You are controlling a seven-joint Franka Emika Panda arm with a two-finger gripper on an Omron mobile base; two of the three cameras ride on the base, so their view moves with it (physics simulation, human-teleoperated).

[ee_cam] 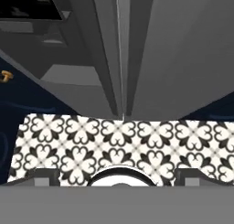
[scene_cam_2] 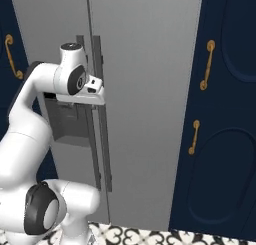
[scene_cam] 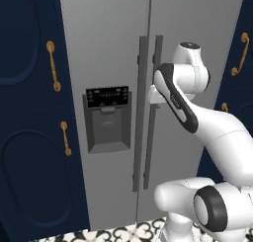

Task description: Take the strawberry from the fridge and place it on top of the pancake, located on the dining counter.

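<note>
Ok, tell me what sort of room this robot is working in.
Most likely a home kitchen: a tall grey side-by-side fridge with a black dispenser panel, navy cabinets with gold handles either side, and patterned floor tiles.

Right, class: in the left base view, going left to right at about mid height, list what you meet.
Navy cabinet → gold handles → dispenser panel → fridge door handles → robot arm.

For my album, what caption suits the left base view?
White arm reaching toward the closed fridge and its dark handles.
</note>
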